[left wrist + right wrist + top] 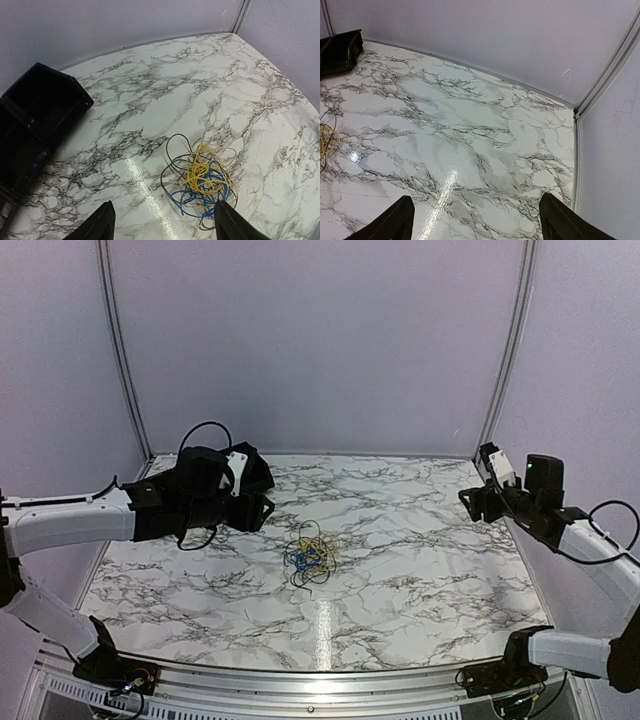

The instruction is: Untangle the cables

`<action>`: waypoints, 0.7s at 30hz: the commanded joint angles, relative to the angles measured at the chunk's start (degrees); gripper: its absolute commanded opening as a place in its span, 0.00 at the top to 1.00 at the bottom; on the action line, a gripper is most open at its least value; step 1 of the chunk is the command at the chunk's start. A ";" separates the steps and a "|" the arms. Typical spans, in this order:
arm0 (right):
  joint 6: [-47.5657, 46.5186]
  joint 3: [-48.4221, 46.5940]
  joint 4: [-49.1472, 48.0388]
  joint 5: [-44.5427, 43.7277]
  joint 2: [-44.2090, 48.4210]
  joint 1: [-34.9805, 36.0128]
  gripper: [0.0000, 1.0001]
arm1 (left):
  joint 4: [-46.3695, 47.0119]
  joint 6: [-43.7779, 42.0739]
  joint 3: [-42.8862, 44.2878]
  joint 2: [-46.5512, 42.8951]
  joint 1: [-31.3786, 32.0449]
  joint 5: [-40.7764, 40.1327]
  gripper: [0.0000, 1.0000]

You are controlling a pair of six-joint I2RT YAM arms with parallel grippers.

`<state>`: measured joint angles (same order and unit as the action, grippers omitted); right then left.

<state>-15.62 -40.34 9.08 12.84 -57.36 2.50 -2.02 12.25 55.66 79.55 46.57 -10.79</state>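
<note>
The tangled cables [202, 177] lie in one heap mid-desk [420, 570], ahead and slightly right of the left pincer [162, 222], the nearer one. It and the right pincer [475, 220] are both released, grasping nothing

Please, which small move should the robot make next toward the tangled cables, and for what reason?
Probably lower the left pincer toward the cables. Its jaws stand open and empty above the table, and the yellow, blue and black knot lies just ahead of them, slightly to the right. The right pincer, also open, is farther off: only the heap's edge shows in its view.
</note>
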 commanded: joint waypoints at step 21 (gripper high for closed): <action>-13.90 -0.43 1.81 18.63 -3.12 7.63 0.18 | 8.91 20.65 1.98 21.58 4.91 9.92 0.09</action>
<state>-27.00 -36.56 9.93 28.71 -57.95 4.56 5.43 29.23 56.01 101.34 51.03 -0.84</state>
